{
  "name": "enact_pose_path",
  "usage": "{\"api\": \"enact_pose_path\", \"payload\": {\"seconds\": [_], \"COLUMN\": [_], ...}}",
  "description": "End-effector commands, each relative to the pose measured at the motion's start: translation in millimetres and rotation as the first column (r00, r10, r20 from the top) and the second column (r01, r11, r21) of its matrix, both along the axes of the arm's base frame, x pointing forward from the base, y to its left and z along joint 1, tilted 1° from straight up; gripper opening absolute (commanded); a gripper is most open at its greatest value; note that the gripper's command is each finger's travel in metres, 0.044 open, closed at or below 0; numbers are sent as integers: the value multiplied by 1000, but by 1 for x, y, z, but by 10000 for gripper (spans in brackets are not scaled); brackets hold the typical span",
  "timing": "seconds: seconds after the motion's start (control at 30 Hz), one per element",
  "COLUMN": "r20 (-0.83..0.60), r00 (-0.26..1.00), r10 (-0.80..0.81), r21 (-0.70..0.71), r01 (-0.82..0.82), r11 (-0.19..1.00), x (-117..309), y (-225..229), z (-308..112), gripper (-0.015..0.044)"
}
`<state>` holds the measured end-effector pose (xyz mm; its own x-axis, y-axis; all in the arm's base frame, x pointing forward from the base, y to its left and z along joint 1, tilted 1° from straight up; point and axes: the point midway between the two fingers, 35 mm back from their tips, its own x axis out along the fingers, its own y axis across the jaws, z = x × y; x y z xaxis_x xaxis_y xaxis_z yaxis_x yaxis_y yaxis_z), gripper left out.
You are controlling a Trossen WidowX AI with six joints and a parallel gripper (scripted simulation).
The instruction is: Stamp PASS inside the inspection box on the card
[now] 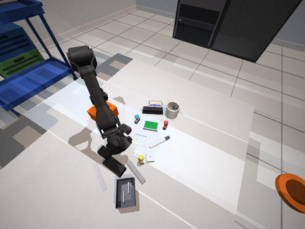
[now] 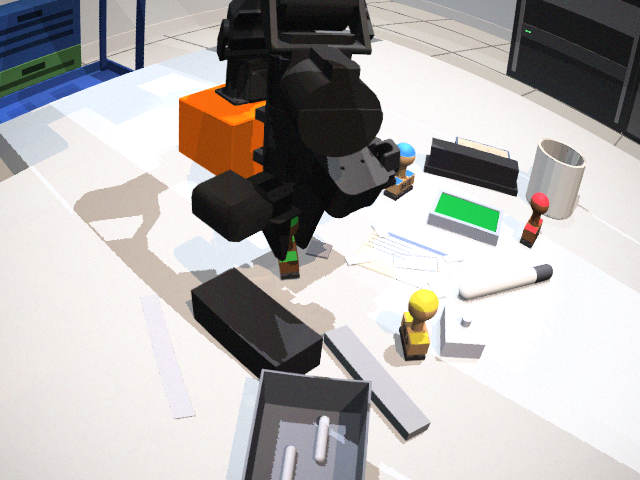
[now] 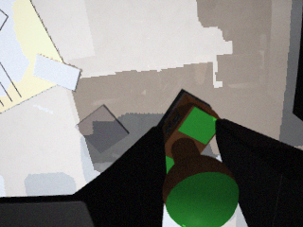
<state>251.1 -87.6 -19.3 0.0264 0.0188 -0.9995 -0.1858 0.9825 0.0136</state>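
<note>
My gripper (image 2: 293, 252) (image 3: 188, 131) is shut on the green-topped stamp (image 2: 289, 266) (image 3: 202, 199), with a fingertip on each side of its brown body. The stamp stands upright on the bench, its knob up between the fingers; in the top view the arm hides it. The green ink pad (image 1: 150, 125) (image 2: 467, 211) lies open beyond the card. The card (image 1: 140, 138) (image 2: 403, 252) (image 3: 47, 38) lies flat with small strips at its corners and an outlined box on it. Blue (image 1: 137, 116) (image 2: 404, 153), red (image 1: 166, 122) (image 2: 539, 203) and yellow (image 1: 141, 157) (image 2: 423, 304) stamps stand around them. No stamp's wording is readable.
A black block (image 1: 114, 166) (image 2: 253, 315) and grey tray (image 1: 116, 194) (image 2: 255, 428) lie near the gripper. A grey bar (image 2: 377, 382), marker (image 2: 501, 282), white block (image 2: 462, 341), mug (image 2: 555, 180) and black holder (image 2: 470, 167) also stand around. A grey square (image 2: 319, 250) (image 3: 102, 128) lies beside the stamp.
</note>
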Motion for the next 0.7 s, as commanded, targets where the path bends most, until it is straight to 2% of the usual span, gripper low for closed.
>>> {"api": "enact_pose_path", "payload": {"seconds": [0.0, 0.67], "r20": [0, 1], "r00": [1000, 1000], "r10": [-1, -1], "r21": [-5, -12], "r01": [1, 1], "r11": [1000, 1000], "x": [1, 2], "y": [-1, -1], "z": [2, 12], "gripper": [0, 0]}}
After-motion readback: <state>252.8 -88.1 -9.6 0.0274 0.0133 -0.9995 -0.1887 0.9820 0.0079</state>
